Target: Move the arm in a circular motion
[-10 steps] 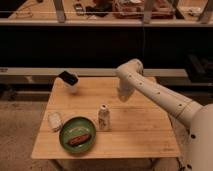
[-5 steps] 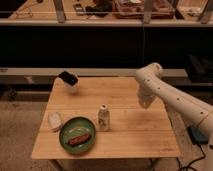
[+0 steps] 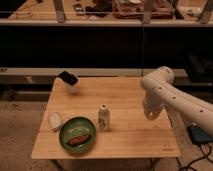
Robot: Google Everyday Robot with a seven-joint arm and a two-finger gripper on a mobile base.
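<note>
The arm [image 3: 172, 97] is cream-white and thick. It reaches in from the right edge, bends at an elbow above the table's right side, and drops a short segment downward. My gripper [image 3: 151, 114] is at the low end of that segment, shut and holding nothing, over the right part of the wooden table [image 3: 130, 142]. It is well to the right of the small white bottle [image 3: 103, 117].
A green plate [image 3: 67, 131] with a brown piece of food [image 3: 79, 140] sits at the front left, with a white object [image 3: 55, 120] beside it. A black-and-white item [image 3: 69, 80] stands at the back left. Dark shelving runs behind; a dark box [image 3: 200, 134] lies on the floor at right.
The arm has swung rightward and slightly higher, from above the table's middle to over its right side. The objects on the table have not moved.
</note>
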